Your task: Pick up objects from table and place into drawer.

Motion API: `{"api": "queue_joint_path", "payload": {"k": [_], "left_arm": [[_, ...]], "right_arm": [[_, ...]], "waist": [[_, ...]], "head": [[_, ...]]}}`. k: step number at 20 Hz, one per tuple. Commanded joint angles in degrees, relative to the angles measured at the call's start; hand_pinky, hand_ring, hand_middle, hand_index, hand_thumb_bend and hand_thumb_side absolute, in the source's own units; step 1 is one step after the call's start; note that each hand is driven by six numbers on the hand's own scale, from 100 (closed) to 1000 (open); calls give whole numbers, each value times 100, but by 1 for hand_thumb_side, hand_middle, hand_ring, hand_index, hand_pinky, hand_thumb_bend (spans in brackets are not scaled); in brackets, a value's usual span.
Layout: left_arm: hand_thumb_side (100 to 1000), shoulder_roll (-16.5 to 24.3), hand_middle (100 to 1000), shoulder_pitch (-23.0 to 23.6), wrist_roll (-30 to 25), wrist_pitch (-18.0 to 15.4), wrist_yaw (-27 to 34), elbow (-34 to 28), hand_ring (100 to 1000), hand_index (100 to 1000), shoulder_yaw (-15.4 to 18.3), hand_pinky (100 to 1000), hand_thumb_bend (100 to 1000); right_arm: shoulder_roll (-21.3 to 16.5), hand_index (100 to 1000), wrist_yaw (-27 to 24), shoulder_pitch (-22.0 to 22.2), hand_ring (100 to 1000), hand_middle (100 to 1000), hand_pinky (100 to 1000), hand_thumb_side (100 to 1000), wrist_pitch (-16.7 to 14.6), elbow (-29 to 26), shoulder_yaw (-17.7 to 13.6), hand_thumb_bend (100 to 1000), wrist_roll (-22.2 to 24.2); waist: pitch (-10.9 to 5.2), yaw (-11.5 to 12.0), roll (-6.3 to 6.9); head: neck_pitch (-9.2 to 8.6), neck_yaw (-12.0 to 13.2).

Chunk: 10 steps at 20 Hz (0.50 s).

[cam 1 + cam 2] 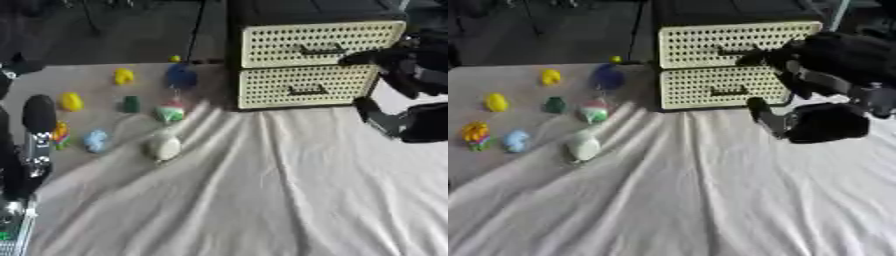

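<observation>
Wrinkled white cloth [710,200] over most of the table, folds fanning out from the far middle toward the near edge; smooth at the far left corner. Dark floor behind.

Right hand [785,122] up at the drawer unit [315,65] on the far right side, black and chunky. One finger stretched toward the top drawer handle [737,50], tip right at it or just short, can't tell which. Thumb hanging down in front of the unit's lower right corner, well apart from the finger. So: spread wide, nothing held.

Left hand [37,117] down along the left edge, dark rounded shape over a silver forearm. Can't tell how the fingers sit.

Drawer unit: cream perforated fronts, two drawers stacked, both closed, dark slim handles, black casing.

Small objects scattered over the far left part, all untouched:
- yellow blob [123,76] and another yellow one [71,102], rounded, glossy-ish
- blue round thing [181,76] next to the unit
- tiny yellow ball [175,58] at the far edge
- small green block [131,104]
- red-white-green piece [171,112]
- pale egg-shaped lump [164,147] on the cloth
- light blue lump [96,140]
- multicoloured flowery bit [475,134] nearest the left edge
</observation>
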Motion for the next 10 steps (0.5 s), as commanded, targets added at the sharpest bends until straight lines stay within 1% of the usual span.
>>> {"api": "queue_joint_path", "payload": {"k": [1, 3, 5, 8, 10], "left_arm": [[947, 36, 873, -64, -23, -11, 24, -101, 876, 977, -22, 722, 309], [950, 34, 871, -66, -31, -11, 33, -101, 875, 974, -30, 722, 301], [949, 33, 870, -66, -38, -12, 40, -101, 875, 971, -35, 721, 299], [950, 31, 866, -67, -54, -14, 51, -101, 875, 962, -47, 721, 294], [949, 30, 864, -63, -62, -14, 59, -101, 875, 957, -54, 721, 292]], "right_arm": [[-167, 838, -83, -35, 106, 100, 100, 435, 191, -92, -57, 100, -111], [-169, 828, -47, -18, 100, 100, 100, 388, 402, -92, -83, 100, -319], [-191, 832, 20, -19, 100, 100, 100, 381, 620, -92, -66, 100, -481], [-225, 842, 112, -90, 103, 100, 100, 386, 865, -51, 7, 100, -486], [-237, 848, 164, -202, 104, 100, 100, 387, 942, 88, 52, 100, -416]], "waist": [[-95, 9, -16], [-94, 15, -19], [-95, 27, -20], [-103, 52, -20], [-111, 70, -18]], "head": [[-47, 23], [-42, 18], [-42, 13], [-29, -2], [-18, -16]]}}
